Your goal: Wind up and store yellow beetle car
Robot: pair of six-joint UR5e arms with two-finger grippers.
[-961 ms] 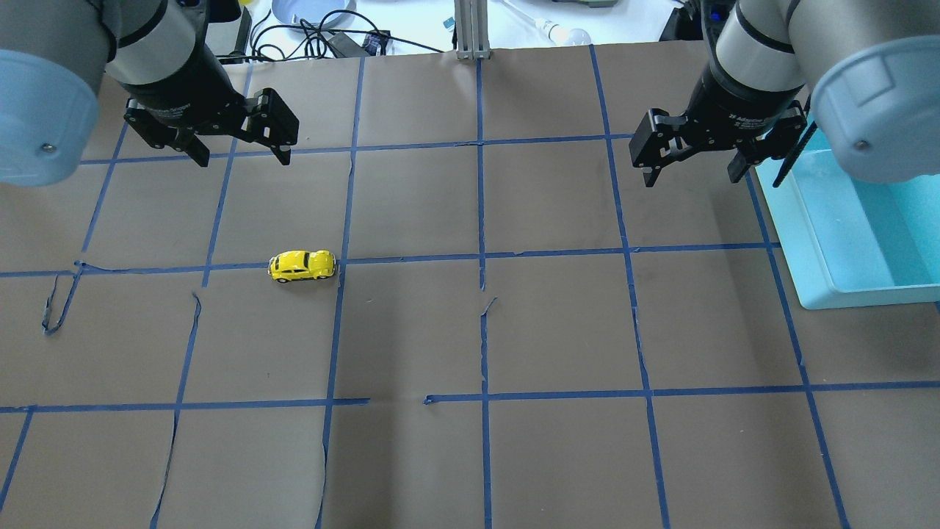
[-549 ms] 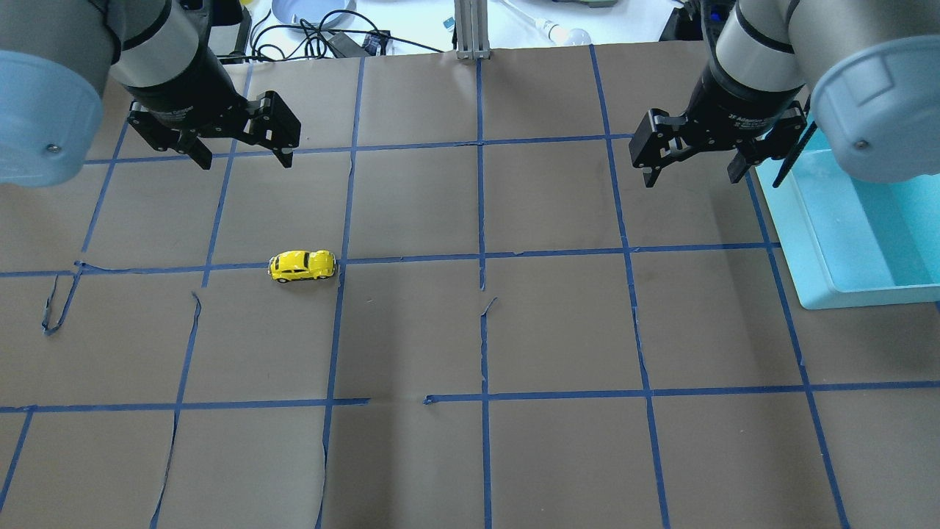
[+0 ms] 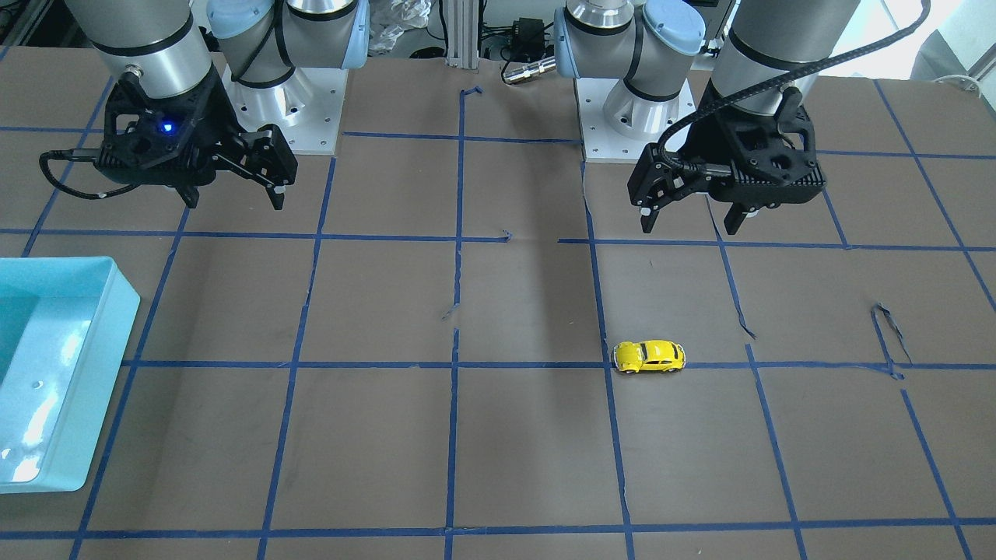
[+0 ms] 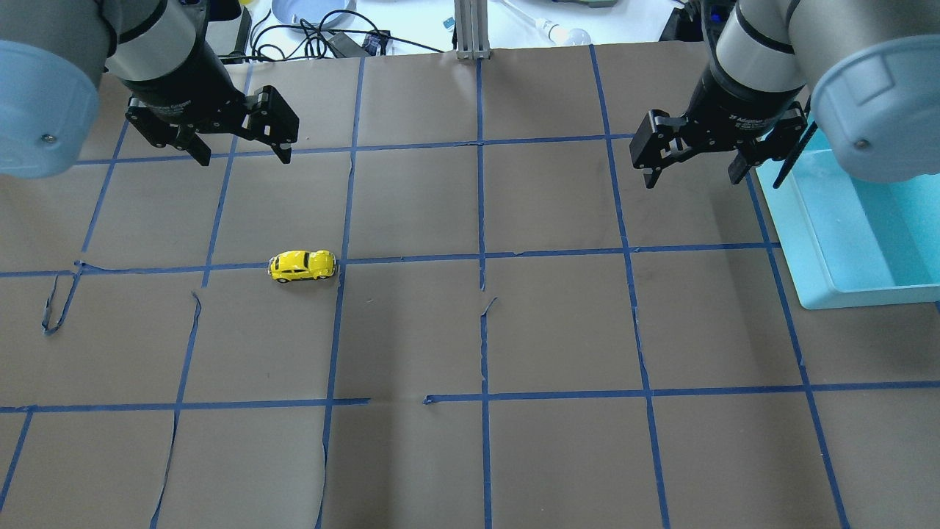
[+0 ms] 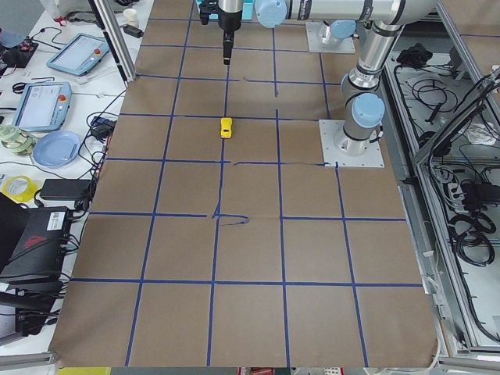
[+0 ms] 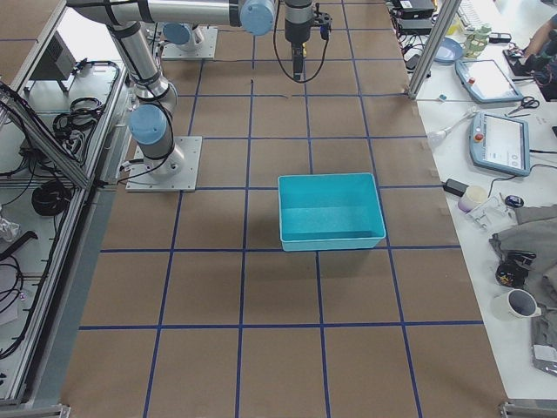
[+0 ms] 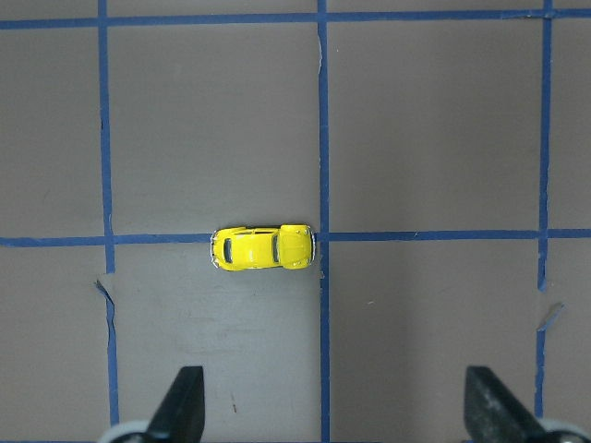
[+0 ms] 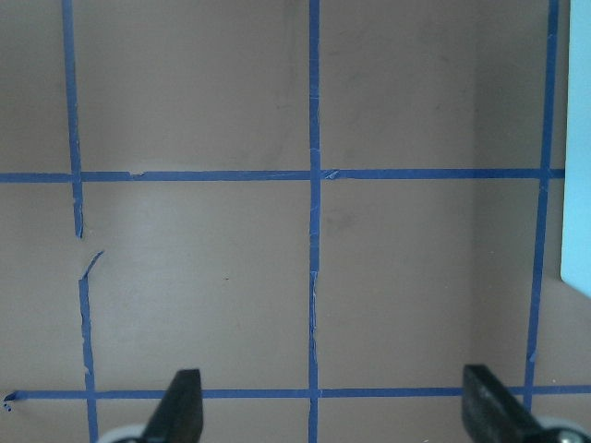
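The tiny bright yellow toy beetle car (image 4: 302,265) sits on its wheels on the brown paper table cover (image 4: 558,330). My left gripper (image 4: 243,159) hangs raised and offset from it, jaws spread wide and empty; the right gripper (image 4: 691,179), equally wide and empty, is much farther from the car. The car's long axis parallels the line between the left jaws, so I expect a wrist turn first.

— What is lying on your worktop (image 4: 558,330)?
— You have brown paper over all of it, crossed by a grid of blue tape strips (image 4: 481,257), a few of them torn or lifted. A tiny bright yellow toy beetle car (image 4: 302,265) stands on its wheels along one strip, just beside a crossing, in the robot's left half.
— Anything else?
— Your turquoise open plastic bin (image 6: 333,240) sits toward the robot's right, well apart from the car.
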